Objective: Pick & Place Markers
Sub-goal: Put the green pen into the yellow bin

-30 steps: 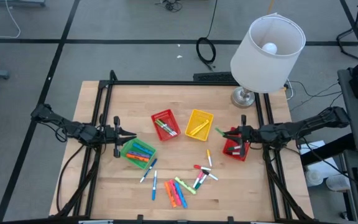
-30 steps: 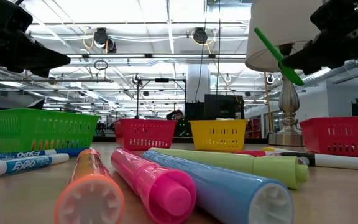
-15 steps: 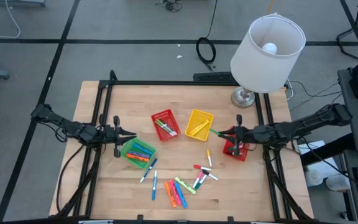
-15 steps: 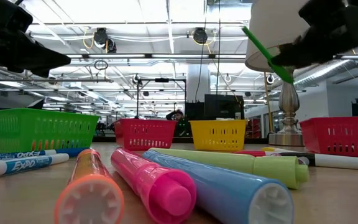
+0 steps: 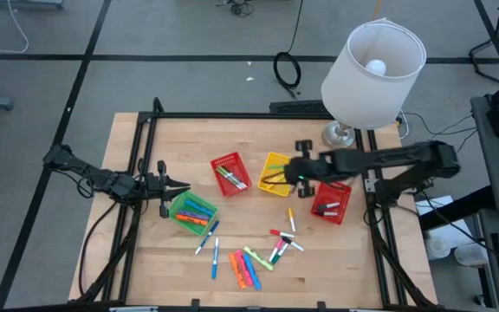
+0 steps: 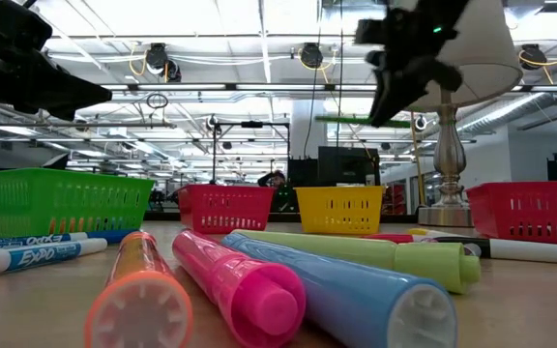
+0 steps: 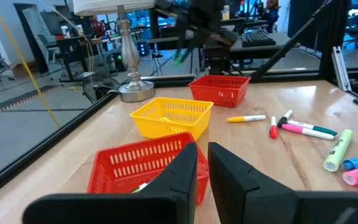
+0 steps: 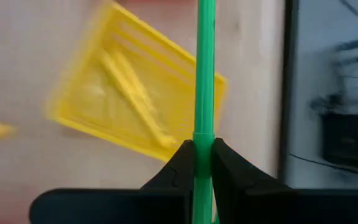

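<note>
1. A green marker [image 8: 204,93] is being gripped by the right claw [image 8: 202,163], whose two fingers are being kept pressed against the marker's barrel; the long axis of the marker is seen running straight out between the fingers in the right wrist view.

2. In the overhead view the right claw [image 5: 294,172] is being held above the yellow basket [image 5: 277,174], close to its 3 o'clock rim, with the arm reaching in from the table's right side.

3. The basket is judged to lie almost directly beneath the held marker, so a drop there is thought to need little travel; whether yellow is the intended basket cannot be told.

4. A red basket [image 5: 331,201] is seen at about 4 o'clock from the right claw, and another red basket [image 5: 230,173] at 9 o'clock, already holding markers.

5. Loose markers [image 5: 248,264] are lying scattered at about 6 to 7 o'clock, toward the table's near edge, pointing in mixed directions.

6. The left claw [image 5: 170,185] is being held slightly open and idle beside the green basket [image 5: 192,211], which is also holding markers.

7. The word "EXPO" is readable on a blue-capped marker [image 6: 27,259] in the table-level view; no other writing is legible.
</note>
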